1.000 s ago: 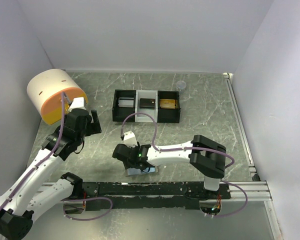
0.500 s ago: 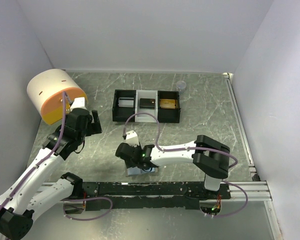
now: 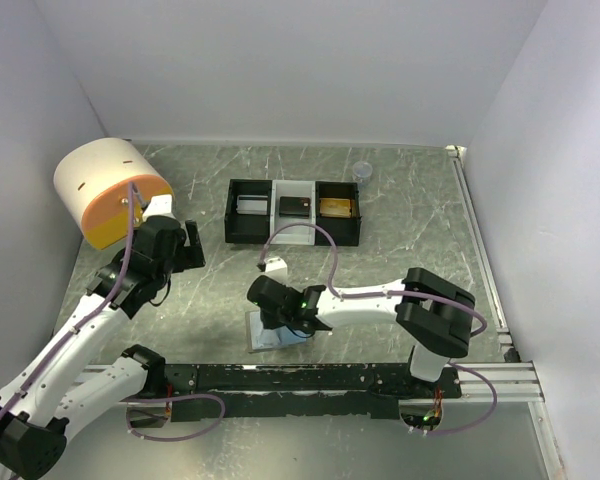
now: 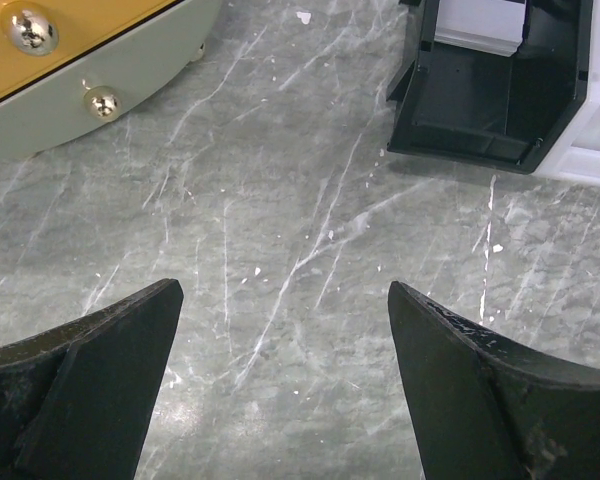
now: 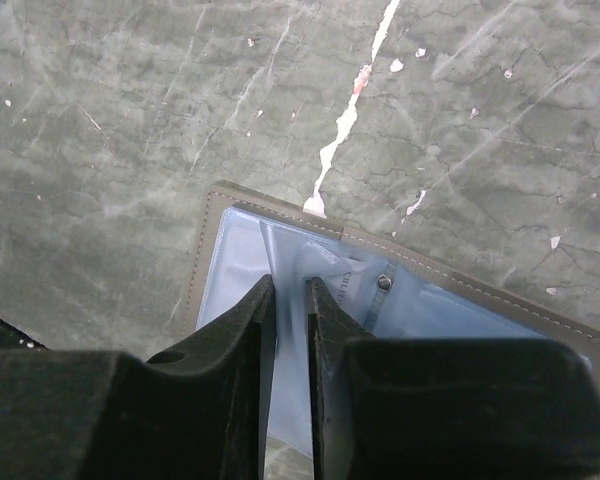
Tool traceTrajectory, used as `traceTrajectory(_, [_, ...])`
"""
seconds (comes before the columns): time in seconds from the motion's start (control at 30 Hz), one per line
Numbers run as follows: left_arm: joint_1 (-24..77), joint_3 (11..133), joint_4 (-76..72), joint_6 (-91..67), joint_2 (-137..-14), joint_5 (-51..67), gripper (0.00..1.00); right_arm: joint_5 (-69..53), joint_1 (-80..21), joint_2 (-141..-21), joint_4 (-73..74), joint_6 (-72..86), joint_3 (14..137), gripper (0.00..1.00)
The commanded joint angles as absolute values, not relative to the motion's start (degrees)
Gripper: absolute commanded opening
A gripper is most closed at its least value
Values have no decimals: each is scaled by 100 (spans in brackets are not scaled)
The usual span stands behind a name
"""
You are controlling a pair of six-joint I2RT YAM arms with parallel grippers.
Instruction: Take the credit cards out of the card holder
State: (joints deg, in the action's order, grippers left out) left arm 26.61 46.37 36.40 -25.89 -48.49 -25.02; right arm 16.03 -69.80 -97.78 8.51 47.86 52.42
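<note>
The card holder [image 5: 220, 240] lies open on the table, grey outside with pale blue lining; in the top view the card holder [image 3: 263, 337] sits near the front edge. My right gripper [image 5: 290, 285] presses down on it, jaws nearly together with a thin pale blue inner sleeve [image 5: 285, 250] standing between the fingers. Whether a credit card lies inside that sleeve I cannot tell. From above the right gripper [image 3: 283, 316] covers the holder's back part. Three cards [image 3: 296, 206] lie in the tray's compartments. My left gripper [image 4: 285, 300] hangs open over bare table, far left [image 3: 185, 246].
A black-and-white three-compartment tray [image 3: 228, 214] stands behind the holder; its black end [image 4: 480, 100] shows in the left wrist view. A round white-and-orange box [image 3: 105, 190] sits at the back left, a small clear cup [image 3: 362, 171] at the back.
The right gripper slid a little to the right over the holder and its jaws drew nearly together on the pale blue sleeve. The left arm stayed still.
</note>
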Motion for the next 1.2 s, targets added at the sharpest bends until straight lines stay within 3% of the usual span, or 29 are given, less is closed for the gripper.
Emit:
traceTrajectory(0.0, [2672,4675,3600,-2509,-4859,-2341,96,1361,-6935,-9880,833,4816,4938,16])
traceTrajectory(0.33, [2672,4670,3566,-2544,-4880,-2040,96,537,-6411,-9187,-6,4754,4456,9])
traceTrajectory(0.7, [2762,2923,557,-4021,-4686,2653,91,-817,-5446,-8744,-1627,5439,3244,12])
traceTrajectory(1.17, [4791,1926,-1249,-4994,-5845,1855,86,-787,-5293,-8564,-1764,5544,2903,15])
